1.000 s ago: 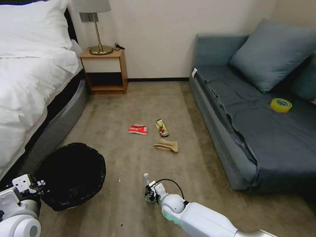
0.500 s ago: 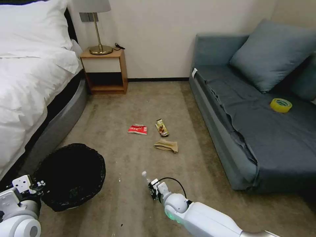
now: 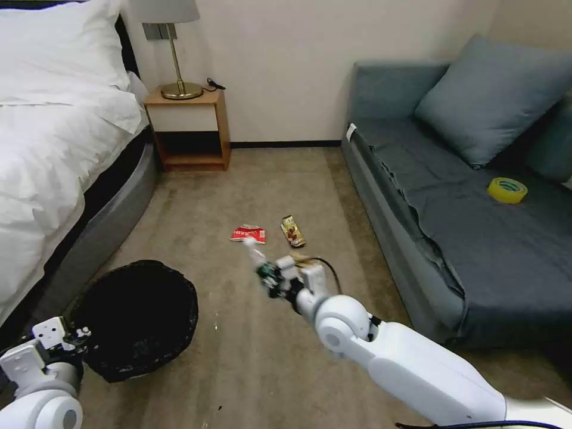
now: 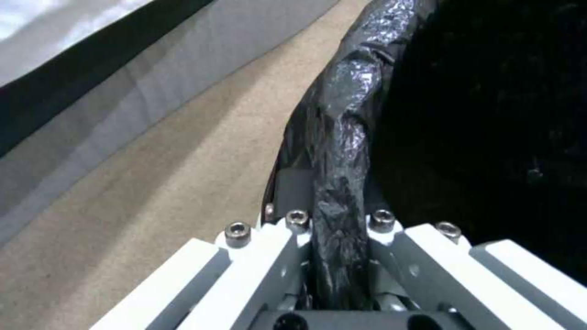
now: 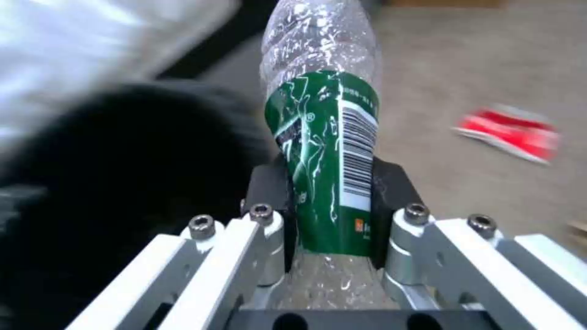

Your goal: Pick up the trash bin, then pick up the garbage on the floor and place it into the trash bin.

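Note:
The trash bin (image 3: 140,319), lined with a crinkly black bag, hangs low at the left, and my left gripper (image 3: 71,341) is shut on its rim (image 4: 339,192). My right gripper (image 3: 271,280) is raised over the middle of the carpet, shut on a clear green-labelled plastic bottle (image 5: 321,151) whose neck (image 3: 253,253) points up and away. More garbage lies on the floor beyond: a red wrapper (image 3: 248,234), a gold-brown snack wrapper (image 3: 292,231), and a tan paper bag (image 3: 301,258) mostly hidden behind the right gripper.
A white bed (image 3: 53,149) lines the left side and a blue-grey sofa (image 3: 465,208) the right, with a yellow tape roll (image 3: 507,190) on its seat. A wooden nightstand (image 3: 189,128) with a lamp stands at the back wall. Open carpet runs between them.
My right gripper has lifted the bottle from the near floor, up and away toward the other litter. The bin and left gripper have barely shifted.

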